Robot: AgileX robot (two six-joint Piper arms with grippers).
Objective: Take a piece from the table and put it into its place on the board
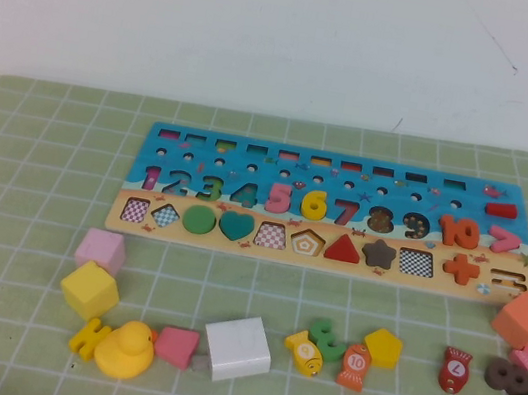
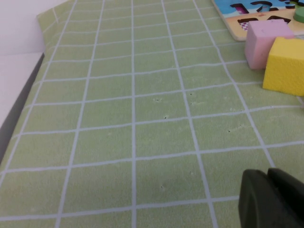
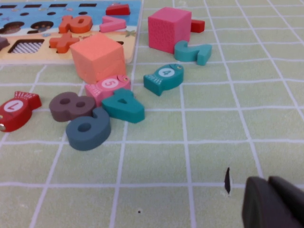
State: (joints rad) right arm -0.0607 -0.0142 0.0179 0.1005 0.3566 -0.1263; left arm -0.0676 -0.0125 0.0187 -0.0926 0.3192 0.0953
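Both tools — left [image 2: 273,199], right [image 3: 275,204] — hover over table [image 1: 27,219].

Neither arm appears in the high view. Left wrist view: dark left gripper [image 2: 271,199] shows only as a partial tip at the frame corner, well above the surface. Right wrist view: dark right gripper [image 3: 274,202] likewise, partial tip only, holding nothing visible.

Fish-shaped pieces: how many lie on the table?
5. The yellow fish and orange fish lie before the board's middle. The red fish, pink fish and teal fish lie toward its right end. More may be hidden. The left gripper hovers over the table at left, and the right gripper is near the right-hand pieces.
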